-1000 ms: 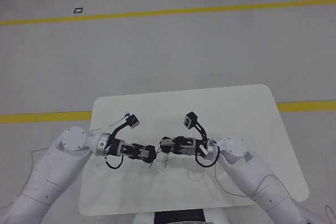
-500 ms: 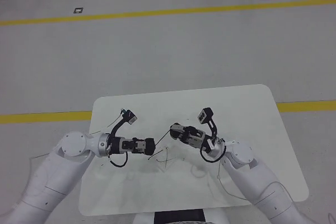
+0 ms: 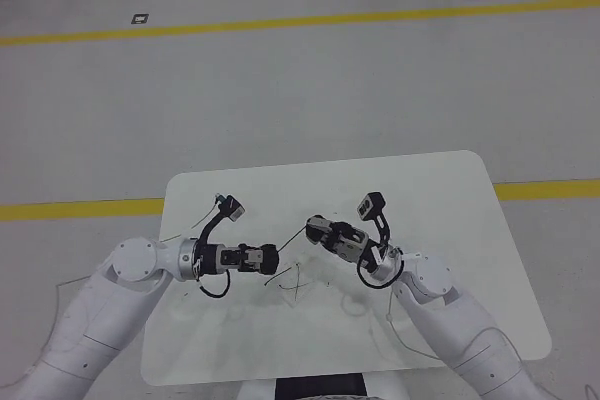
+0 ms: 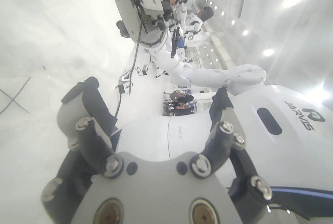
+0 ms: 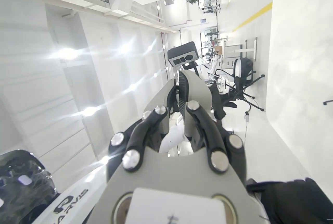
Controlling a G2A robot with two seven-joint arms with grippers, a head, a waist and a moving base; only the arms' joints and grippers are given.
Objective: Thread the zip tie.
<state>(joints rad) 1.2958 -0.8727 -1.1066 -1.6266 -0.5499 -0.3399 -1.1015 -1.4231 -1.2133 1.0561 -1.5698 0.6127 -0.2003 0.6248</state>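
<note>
Clearly the whole job turns on the short gap between the two tools above the middle of the white counter [image 3: 450, 200]. The right tool [image 3: 312, 229] has its fingers [image 5: 191, 89] pressed together. In the top view a thin dark strip, which I take to be the zip tie [image 3: 293, 241], runs out from its tip. It seems to be gripped by one end, though the wrist view does not show the contact itself.

The strip's long axis slants from the right tool towards the robot's left and a little nearer the robot, and its free end hangs in the air above the counter. The left tool [image 3: 268, 259] is spread open and holds nothing, with its fingers [image 4: 89, 97] well apart. It points across at the right tool, and the free end lies just beyond its fingertips, slightly farther from the robot. The left arm is therefore the nearer one to that loose end.

Two more thin dark strands [image 3: 292, 281] lie crossed on the counter, between the tools and nearer the robot, touched by neither.

My judgement is that the next move calls for the open left tool to line up with the slanting strip and close on its free end. A limp strip this thin could easily slip past the fingers.
</note>
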